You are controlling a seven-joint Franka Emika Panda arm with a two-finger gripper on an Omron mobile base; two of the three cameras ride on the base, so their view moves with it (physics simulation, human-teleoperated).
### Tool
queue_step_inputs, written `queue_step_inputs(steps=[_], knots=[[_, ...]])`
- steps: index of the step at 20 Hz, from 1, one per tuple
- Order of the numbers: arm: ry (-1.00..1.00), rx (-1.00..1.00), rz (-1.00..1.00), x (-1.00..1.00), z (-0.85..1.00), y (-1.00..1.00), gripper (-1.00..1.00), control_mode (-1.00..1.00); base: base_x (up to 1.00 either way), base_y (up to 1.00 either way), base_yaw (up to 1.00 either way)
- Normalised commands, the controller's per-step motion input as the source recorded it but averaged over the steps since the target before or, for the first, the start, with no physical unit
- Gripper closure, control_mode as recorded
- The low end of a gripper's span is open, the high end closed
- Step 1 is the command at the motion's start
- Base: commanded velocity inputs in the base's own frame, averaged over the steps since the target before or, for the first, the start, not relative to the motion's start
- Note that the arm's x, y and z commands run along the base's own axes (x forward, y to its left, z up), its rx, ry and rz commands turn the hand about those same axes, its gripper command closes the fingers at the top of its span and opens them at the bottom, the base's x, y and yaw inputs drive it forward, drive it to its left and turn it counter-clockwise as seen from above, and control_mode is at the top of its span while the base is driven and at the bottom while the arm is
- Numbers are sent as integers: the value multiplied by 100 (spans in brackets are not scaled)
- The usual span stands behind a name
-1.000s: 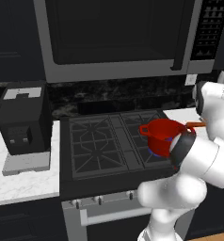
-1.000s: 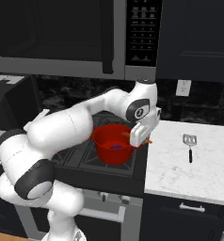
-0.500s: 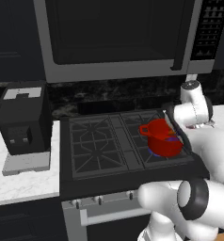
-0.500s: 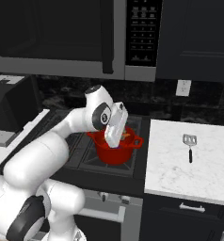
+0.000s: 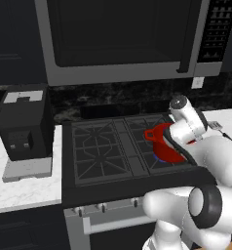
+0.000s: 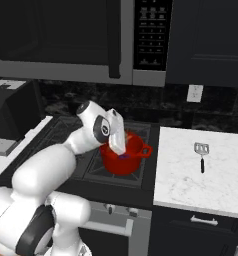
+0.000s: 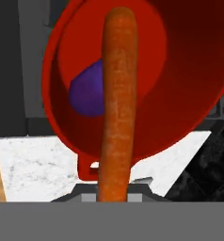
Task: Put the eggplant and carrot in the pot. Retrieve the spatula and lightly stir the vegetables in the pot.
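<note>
The red pot [image 6: 125,162] stands on the stove's front right burner and is also in the left base view [image 5: 161,145]. Looking down through the hand view, I see the purple eggplant [image 7: 87,95] lying on the bottom of the pot [image 7: 180,75]. My gripper [image 7: 115,190] is shut on the orange carrot [image 7: 117,94], which points down into the pot's mouth above the eggplant. In the right base view the gripper [image 6: 121,148] hangs right over the pot's rim. The spatula [image 6: 201,155] lies on the marble counter to the right of the stove.
A black stove [image 5: 103,146] has a blue flame under the pot. A microwave [image 5: 118,39] hangs low above it. A black appliance [image 5: 24,129] stands on the left counter. White marble counter [image 6: 191,185] lies right of the stove.
My arm has swung left, carrying the carrot from beside the pot's right rim to directly over the pot's opening. The pot and spatula have stayed put.
</note>
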Motion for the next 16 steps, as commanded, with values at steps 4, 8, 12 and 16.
queue_step_inputs(steps=[4, 8, 12, 16], knots=[[0, -13, 22, 71, 0, 0, 100, -100, 0, 0, 0], [2, -16, 20, 46, -7, 11, 100, -100, 0, 0, 0], [8, -15, 16, 18, -8, 8, 100, -100, 0, 0, 0], [5, -14, 12, 5, -18, 1, 100, -100, 0, 0, 0]])
